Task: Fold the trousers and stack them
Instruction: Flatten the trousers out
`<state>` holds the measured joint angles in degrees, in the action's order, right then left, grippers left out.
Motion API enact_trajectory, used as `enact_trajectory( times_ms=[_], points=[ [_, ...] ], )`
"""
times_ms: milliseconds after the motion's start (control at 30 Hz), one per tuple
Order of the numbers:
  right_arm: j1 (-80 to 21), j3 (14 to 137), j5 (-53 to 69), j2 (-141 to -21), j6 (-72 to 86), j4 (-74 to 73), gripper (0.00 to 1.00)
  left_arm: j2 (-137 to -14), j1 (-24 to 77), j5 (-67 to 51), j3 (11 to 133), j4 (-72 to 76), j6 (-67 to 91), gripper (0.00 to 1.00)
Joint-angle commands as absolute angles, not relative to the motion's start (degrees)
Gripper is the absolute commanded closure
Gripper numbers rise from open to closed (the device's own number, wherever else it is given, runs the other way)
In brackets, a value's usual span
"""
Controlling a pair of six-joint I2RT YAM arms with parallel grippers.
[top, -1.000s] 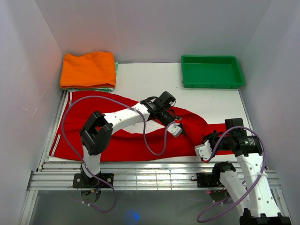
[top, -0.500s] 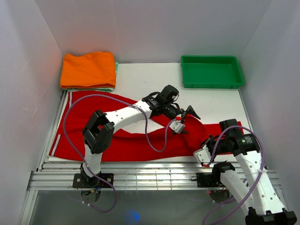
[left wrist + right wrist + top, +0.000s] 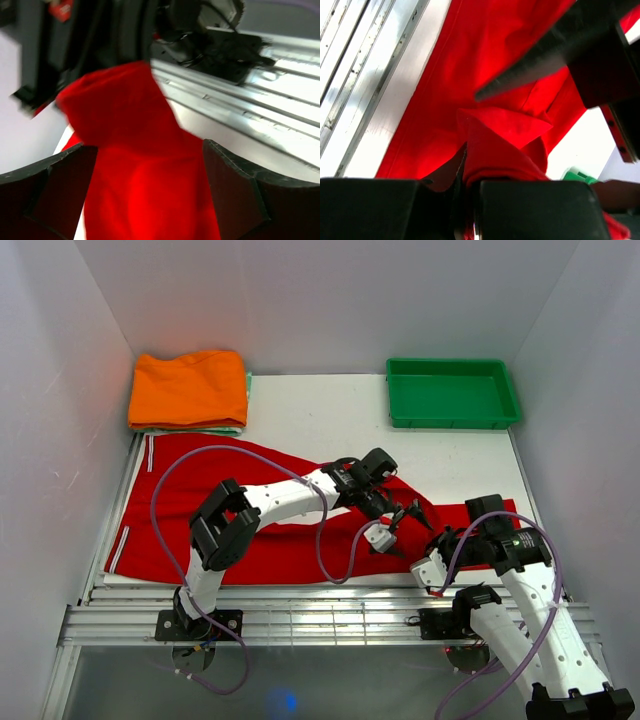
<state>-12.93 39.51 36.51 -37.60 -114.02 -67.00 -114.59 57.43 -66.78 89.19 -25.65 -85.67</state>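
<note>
On the table, the trousers stretch left-to-right, right tool clamped on them, left tool wide open, empty.

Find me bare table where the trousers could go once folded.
Widest bare table lies between orange stack and tray, behind the trousers. A smaller patch sits in front of the tray. Near right is crowded: left gripper open, right gripper shut on the trousers.

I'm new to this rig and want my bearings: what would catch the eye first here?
The red trousers sprawl over the near half of the table, with the open left tool hovering over them and the right tool shut on a fold at their right end. Behind lie a folded orange garment, far left, and a green tray, far right.
</note>
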Motion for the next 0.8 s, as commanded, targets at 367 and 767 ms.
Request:
enact_trajectory(
  times_ms=[367, 767],
  points=[
    [-13.3, 42.9, 30.3, -37.6, -149.4, -61.4, 0.92, -109.8, 59.1, -67.0, 88.9, -32.7, -87.5, 0.84],
    [-11.5, 48.6, 20.0, -47.9, -95.8, -30.0, 0.10, -101.4, 59.1, -30.0, 74.0, 8.1, -43.3, 1.00]
  ],
)
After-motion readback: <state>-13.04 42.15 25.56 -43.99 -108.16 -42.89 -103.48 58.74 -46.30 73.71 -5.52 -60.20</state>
